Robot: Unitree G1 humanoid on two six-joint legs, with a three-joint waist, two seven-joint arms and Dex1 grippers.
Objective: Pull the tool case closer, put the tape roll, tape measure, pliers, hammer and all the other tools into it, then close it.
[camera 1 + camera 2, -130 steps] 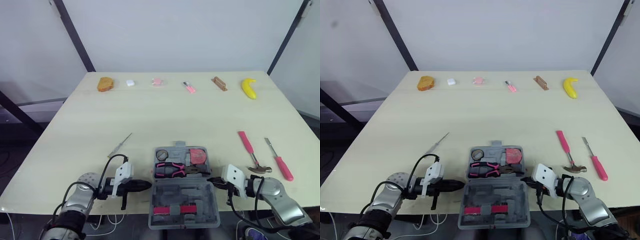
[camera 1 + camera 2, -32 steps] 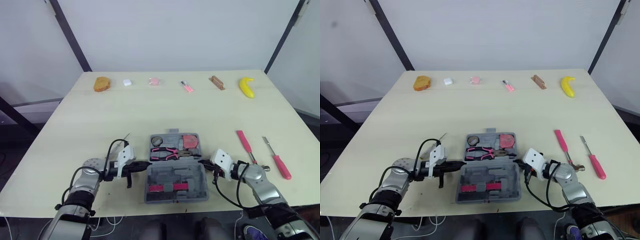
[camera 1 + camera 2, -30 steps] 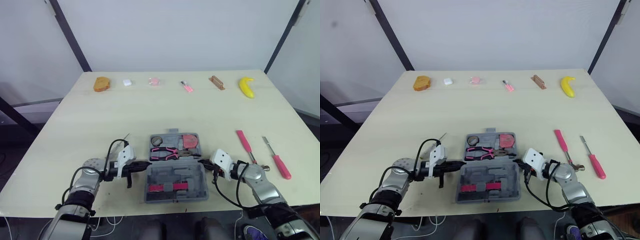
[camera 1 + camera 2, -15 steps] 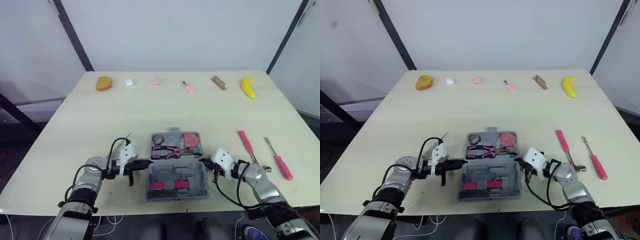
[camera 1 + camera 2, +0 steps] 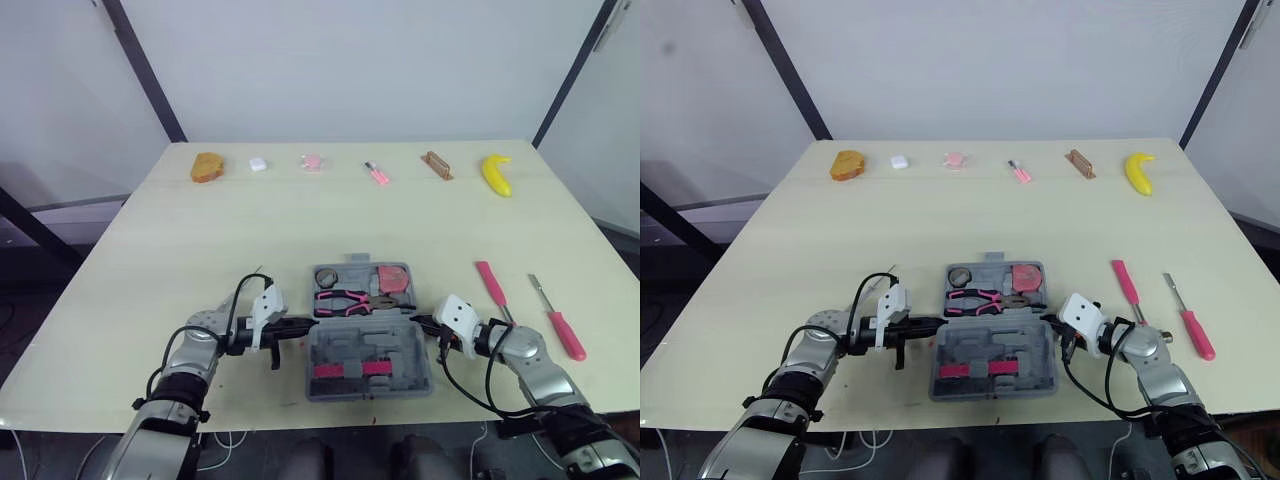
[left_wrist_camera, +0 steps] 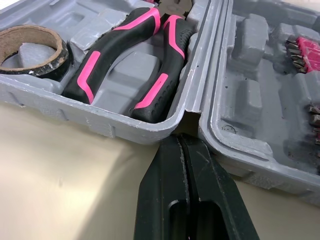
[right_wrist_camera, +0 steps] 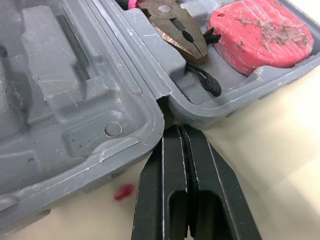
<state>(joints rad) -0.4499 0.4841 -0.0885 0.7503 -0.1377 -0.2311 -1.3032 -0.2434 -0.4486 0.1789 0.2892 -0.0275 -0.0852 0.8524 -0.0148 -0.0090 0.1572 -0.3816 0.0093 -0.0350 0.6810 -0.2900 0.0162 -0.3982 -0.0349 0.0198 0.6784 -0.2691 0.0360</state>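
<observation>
Tool case [image 5: 368, 350] open on bench [image 5: 300, 220]; left claw [image 6: 179, 140] closed at its left hinge notch, right claw [image 7: 180, 131] closed opposite.

Robotics test laboratory. A plain pale table [image 5: 300, 230] stands before bare white wall panels [image 5: 350, 70] crossed by slanting black frame struts [image 5: 145, 70]. Unrelated sample objects lie spaced in a row along the table's far edge: a bread-like piece [image 5: 207, 166], a small white block [image 5: 258, 164], a brown block [image 5: 436, 165] and a banana [image 5: 496, 175]. Loose cables [image 5: 225, 440] hang beneath its near edge.
</observation>
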